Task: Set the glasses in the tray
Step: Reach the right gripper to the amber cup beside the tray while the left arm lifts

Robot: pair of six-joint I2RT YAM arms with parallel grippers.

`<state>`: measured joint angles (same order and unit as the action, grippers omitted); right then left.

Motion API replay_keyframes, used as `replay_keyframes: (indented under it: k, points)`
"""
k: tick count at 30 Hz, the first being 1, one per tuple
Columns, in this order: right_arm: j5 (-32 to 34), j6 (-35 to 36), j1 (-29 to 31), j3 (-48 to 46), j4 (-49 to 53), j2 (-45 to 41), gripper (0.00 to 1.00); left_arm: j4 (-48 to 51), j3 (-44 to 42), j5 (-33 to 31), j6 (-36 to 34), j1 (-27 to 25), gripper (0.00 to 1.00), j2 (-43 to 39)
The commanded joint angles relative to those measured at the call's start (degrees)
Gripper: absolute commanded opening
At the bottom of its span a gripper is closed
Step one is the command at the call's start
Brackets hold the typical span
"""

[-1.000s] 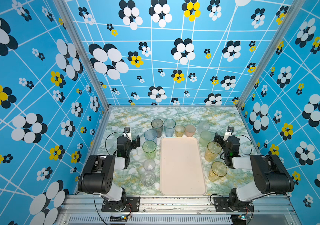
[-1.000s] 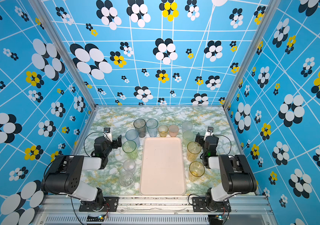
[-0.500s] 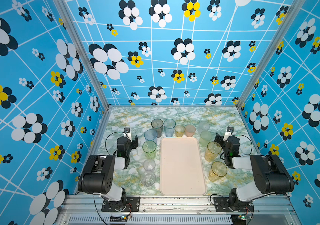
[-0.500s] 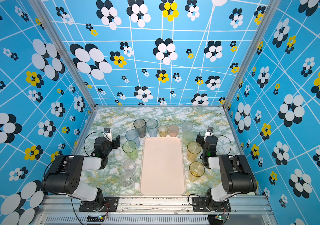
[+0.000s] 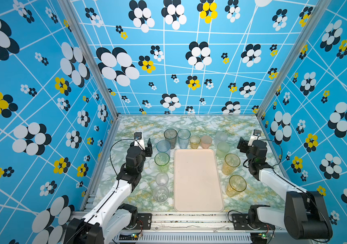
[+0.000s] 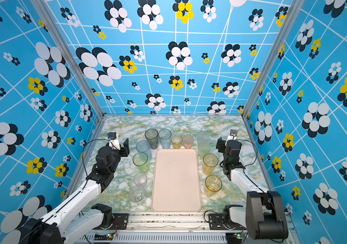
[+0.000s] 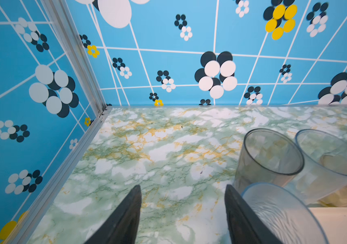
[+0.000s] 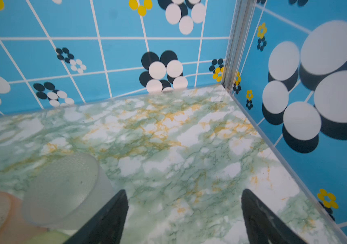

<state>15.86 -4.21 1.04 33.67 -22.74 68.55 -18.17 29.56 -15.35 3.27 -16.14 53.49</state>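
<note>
Tray (image 5: 198, 179), pale cream-pink and lying lengthwise in the middle of the marbled tabletop (image 5: 189, 124), is bare in both top views, so I judge the task to be at its first pick, with every glass standing on the table around it. Nearest, the near clear tumbler (image 5: 160, 193) and far clear tumbler (image 5: 161, 179) stand off the tray's left long edge, the near amber tumbler (image 5: 236, 186) and far amber tumbler (image 5: 230, 163) off its right. Farther back stand the green tumbler (image 5: 161, 161) and blue tumbler (image 5: 163, 146) on the left, and the pale green tumbler (image 5: 222, 149) and frosted tumbler (image 5: 221, 136) on the right. Past the tray's far end runs a row: grey tumbler (image 5: 170, 137), light blue tumbler (image 5: 183, 137), small amber tumbler (image 5: 195, 141), pink tumbler (image 5: 206, 141). Level with that far end, the left gripper (image 7: 182, 188) hangs with jaws apart over bare table, grasping nothing; one finger is just beside the blue tumbler's rim, touching or not I cannot tell. The right gripper (image 8: 184, 191) likewise stands wide and empty beside the frosted tumbler. The next move, as I read it, calls for each gripper to shift inward until its jaws straddle its tumbler, close gently, lift clear of the crowded neighbours, and set the glass upright over the tray's low rim.
</note>
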Motion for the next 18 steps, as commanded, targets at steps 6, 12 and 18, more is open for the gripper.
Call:
replay_keyframes:
  k: [6,12,18]
  points:
    - [-9.60,-8.68,-0.21,18.97,48.66,-8.24,0.68,22.71,9.98,-4.21,1.35,-0.97,0.64,-2.99]
    - [-17.83,-12.84,-0.18,25.01,65.02,-6.58,0.53,26.58,15.25,-1.28,2.85,-0.38,0.65,0.75]
    - [-21.85,-12.49,-0.17,25.91,72.21,-3.85,0.37,28.05,19.28,3.05,4.53,0.10,0.64,5.14]
